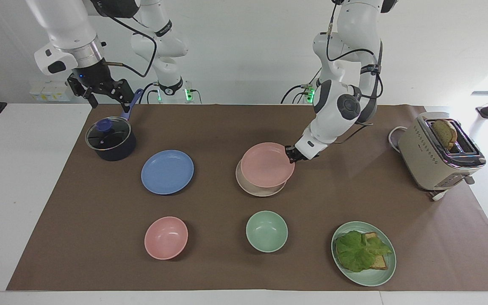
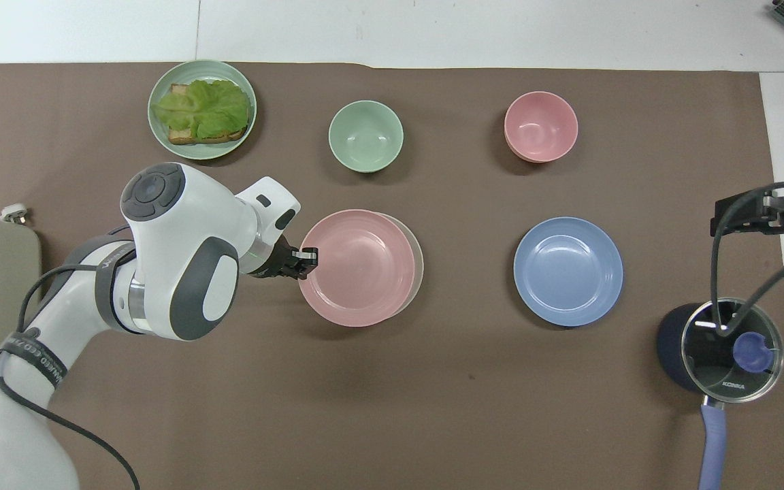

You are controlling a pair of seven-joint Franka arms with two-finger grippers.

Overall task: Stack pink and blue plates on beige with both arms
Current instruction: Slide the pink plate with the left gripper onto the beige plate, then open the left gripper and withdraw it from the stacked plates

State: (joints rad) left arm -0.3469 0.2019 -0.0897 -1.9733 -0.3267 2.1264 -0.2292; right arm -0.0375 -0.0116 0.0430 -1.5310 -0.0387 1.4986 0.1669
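White walls and a white tabletop [image 1: 23, 190] frame my view, with a brown mat [image 1: 227, 262] laid across it to carry everything. I take the beige plate [image 1: 257, 190] as my landmark: it lies flat near the mat's middle. My left pincer [image 1: 289, 155] is clenched on the rim of the pink plate [image 1: 266, 164], pinching the edge toward the left arm's end so the plate stays level as it hangs over the beige plate, covering nearly all of it; I cannot tell whether they touch yet. I judge an edge grip suits so shallow a plate and lets it settle squarely. The blue plate [image 1: 167, 171] rests beside the beige plate, toward the right arm's end, not yet stacked. My right pincer [image 1: 105, 95] waits with fingers spread, high up beside the dark pot [image 1: 111, 141], well clear of the beige plate. A toaster [image 1: 439, 154] stands toward the left arm's end from the beige plate.
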